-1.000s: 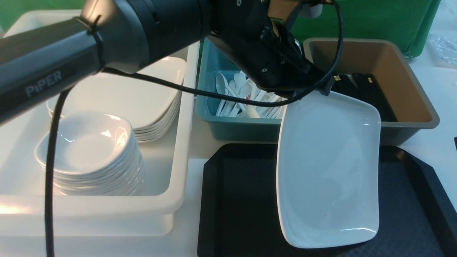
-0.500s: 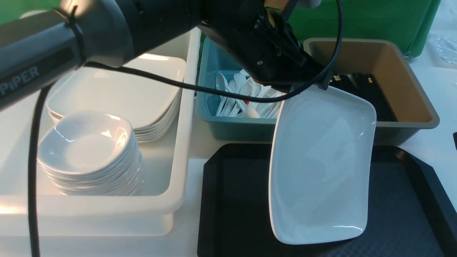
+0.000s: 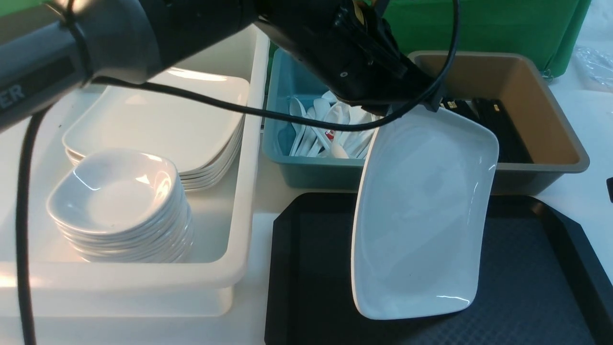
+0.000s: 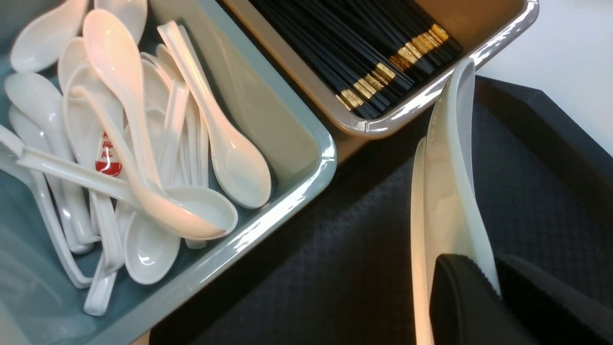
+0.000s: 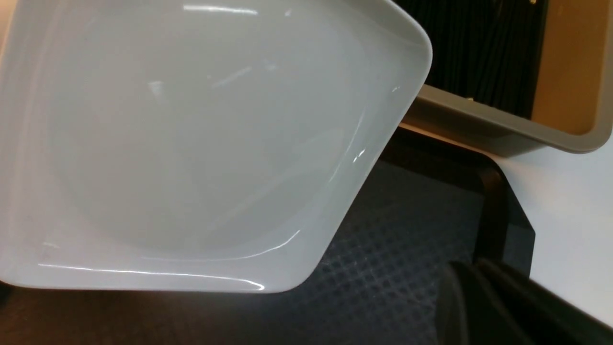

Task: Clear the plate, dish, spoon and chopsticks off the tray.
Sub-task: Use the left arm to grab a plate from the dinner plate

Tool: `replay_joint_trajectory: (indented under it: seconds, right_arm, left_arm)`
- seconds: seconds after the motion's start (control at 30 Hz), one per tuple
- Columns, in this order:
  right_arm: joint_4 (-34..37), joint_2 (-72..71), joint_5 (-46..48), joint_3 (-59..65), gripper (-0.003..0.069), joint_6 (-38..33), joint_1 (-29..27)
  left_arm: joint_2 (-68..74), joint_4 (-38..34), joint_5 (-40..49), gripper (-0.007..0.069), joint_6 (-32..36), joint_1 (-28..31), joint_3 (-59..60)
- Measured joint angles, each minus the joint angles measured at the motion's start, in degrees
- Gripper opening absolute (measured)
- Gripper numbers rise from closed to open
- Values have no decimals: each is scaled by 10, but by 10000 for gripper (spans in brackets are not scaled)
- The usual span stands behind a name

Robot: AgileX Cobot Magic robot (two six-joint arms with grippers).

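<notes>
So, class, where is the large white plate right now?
The plate hangs tilted right of centre in the front view, held at its far edge by the left hand, over the tray, near the blue bin and brown bin.

The left arm (image 3: 143,38) was glossy black and grey, with white lettering (image 3: 11,94). A black cable (image 3: 268,114) looped along it.

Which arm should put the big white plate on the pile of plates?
The left arm. The left tool grips the plate by its rim, tilted above the tray, and the plate stack sits on that arm's side. The right tool holds nothing.
</notes>
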Motion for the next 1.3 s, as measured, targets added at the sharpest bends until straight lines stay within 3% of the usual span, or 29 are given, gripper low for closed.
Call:
replay_joint_trajectory:
  seconds: [0.73,0.93,1.3]
  right_arm:
    - [5,0,0,0,71,1,0]
    - [17,0,0,0,22,1,0]
    - [50,0,-8,0,20,-6,0]
  left_arm:
    - [-12,14,5,27,0,0,1]
    - [-37,18,3,27,0,0,1]
    - [-52,38,23,27,-2,12,-9]
